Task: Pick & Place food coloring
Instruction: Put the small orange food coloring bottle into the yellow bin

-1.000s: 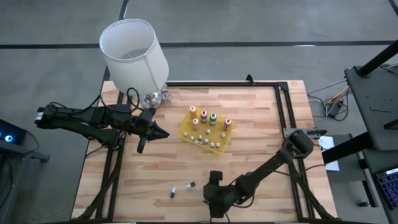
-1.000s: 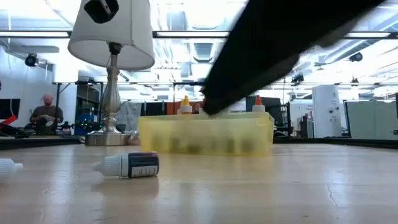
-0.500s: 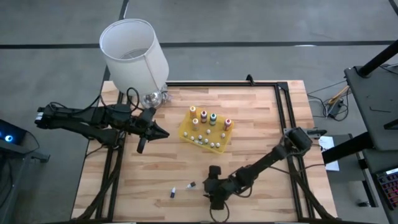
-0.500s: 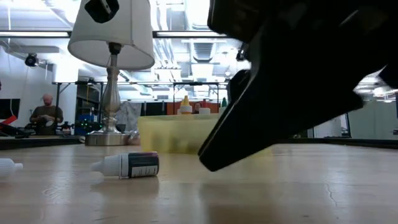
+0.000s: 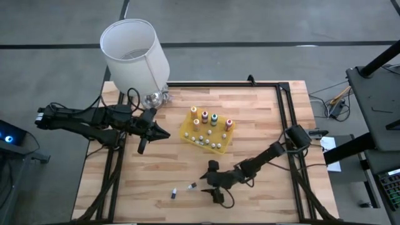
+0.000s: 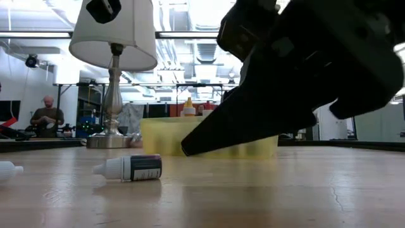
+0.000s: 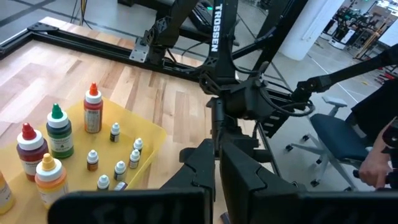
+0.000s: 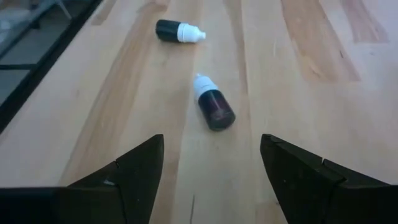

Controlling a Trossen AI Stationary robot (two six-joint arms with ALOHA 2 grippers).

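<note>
Your right end effector [image 5: 204, 187] sits low over the counter [image 5: 262, 125] at about six o'clock in the high view, its two fingers [image 8: 134, 174] spread wide and holding nothing. Straight ahead of it, in its wrist view, a small dark vial [image 8: 212, 104] with a white cap lies on its side on the wood, lined up with the gap between the fingers but clear of both. A second dark vial [image 8: 177, 31] lies farther off, also on its side (the high view puts it toward eight o'clock from the end effector, near the front edge). In the low view one vial [image 6: 130, 168] lies flat with its white tip pointing away from the arm, and the tip of another [image 6: 7, 168] shows at the frame's edge.

The rest of the food coloring stands in the yellow tray [image 5: 185, 132] near the counter's centre: the taller squeeze bottles [image 5: 204, 116] upright along the twelve o'clock side, the tiny vials [image 5: 207, 140] in rows on the six o'clock side.

Your left end effector [image 5: 164, 134] waits at nine o'clock from the tray, closed and empty, just clear of the tray's edge. A white-shaded lamp [image 5: 133, 51] stands at the eleven o'clock corner.
</note>
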